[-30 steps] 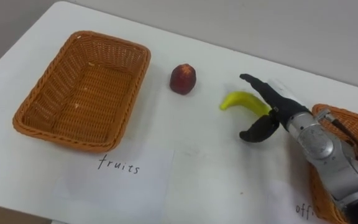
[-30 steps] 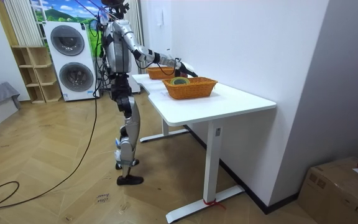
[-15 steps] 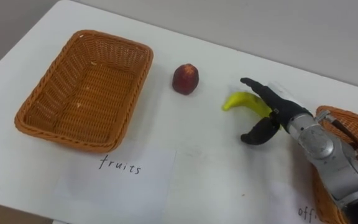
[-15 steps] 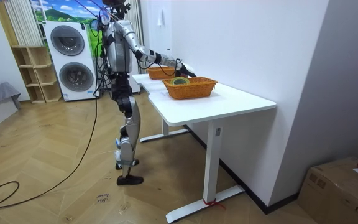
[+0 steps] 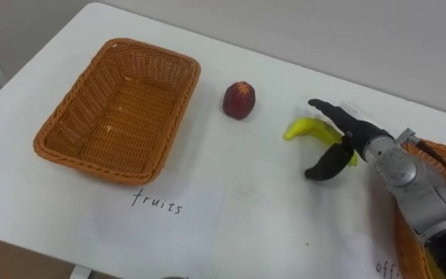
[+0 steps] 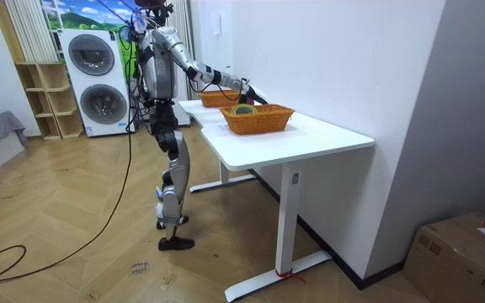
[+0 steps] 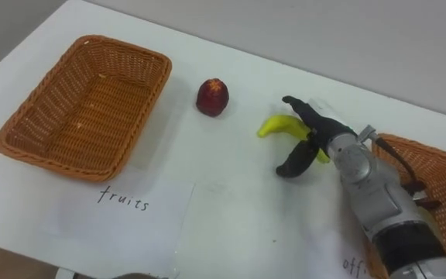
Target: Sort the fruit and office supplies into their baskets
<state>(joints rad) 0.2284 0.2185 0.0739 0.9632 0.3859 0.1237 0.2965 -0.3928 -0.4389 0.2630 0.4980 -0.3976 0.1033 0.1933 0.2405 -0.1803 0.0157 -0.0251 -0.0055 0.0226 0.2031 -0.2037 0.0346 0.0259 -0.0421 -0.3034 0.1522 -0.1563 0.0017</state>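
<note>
The banana (image 5: 304,129) at centre right was bracketed by the wide-spread right hand (image 5: 353,142); a closing grasp was judged needed next.

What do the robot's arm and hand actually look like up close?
The right hand is matte black, with slim, jointed fingers and a thicker thumb. Behind it, the forearm is a rounded, silver-grey metal casing built in segments. It turns dark towards the elbow, and a small metal connector sits at the wrist.
</note>
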